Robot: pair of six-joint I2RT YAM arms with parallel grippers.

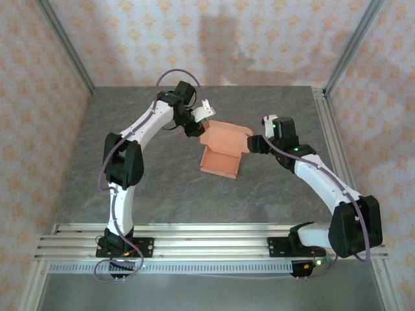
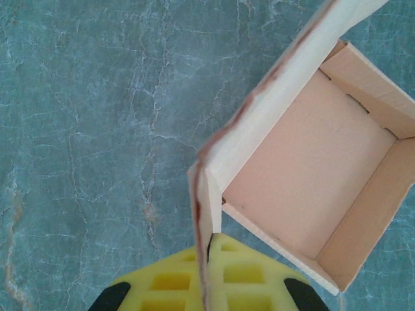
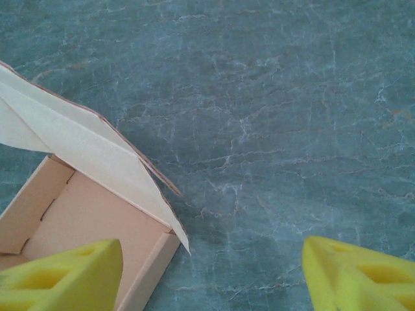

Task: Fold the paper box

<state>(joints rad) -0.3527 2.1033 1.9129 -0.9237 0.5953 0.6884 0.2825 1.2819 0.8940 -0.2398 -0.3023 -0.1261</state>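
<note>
Paper box: on bench, tray formed, lid flap raised; left hand clamped on that flap's edge; right hand open beside the box; step, likely lid closing; next calls for tucking.

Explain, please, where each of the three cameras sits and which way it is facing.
Top external: fixed above and behind the robot, looking down on the table; shows left arm, right arm and the paper box between them.
Left wrist: on that arm's wrist, looking down past the left fingers, shut on a box flap.
Right wrist: likewise, looking down past the open right fingers at table and box corner.
Shared: all three see the box; both wrist views show its open inside.
</note>
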